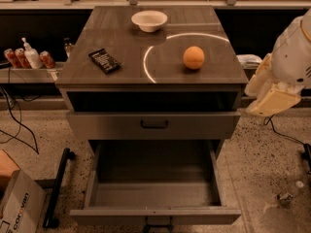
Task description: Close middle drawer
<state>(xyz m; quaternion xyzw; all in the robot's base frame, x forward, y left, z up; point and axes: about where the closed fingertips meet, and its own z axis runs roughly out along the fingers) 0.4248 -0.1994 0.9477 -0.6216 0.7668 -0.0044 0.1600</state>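
Observation:
The middle drawer (155,214) is pulled far out toward me, low in the camera view. Its deep grey box is empty and its small dark handle (158,222) sits at the bottom edge. Above it, the uppermost drawer (154,125) stands shut, with a dark gap under the cabinet top. The lowest drawer is hidden beneath the open one. My gripper (274,101) hangs at the end of the white arm at the right. It is beside the cabinet's right side and higher than the cabinet top, touching nothing.
On the cabinet top (116,38) are a white bowl (149,20), an orange (194,57) and a dark packet (104,60). Cans and a bottle (26,57) stand on a left shelf. A cardboard box (17,210) and a black bar (57,188) lie on the floor at left, a plastic bottle (289,194) at right.

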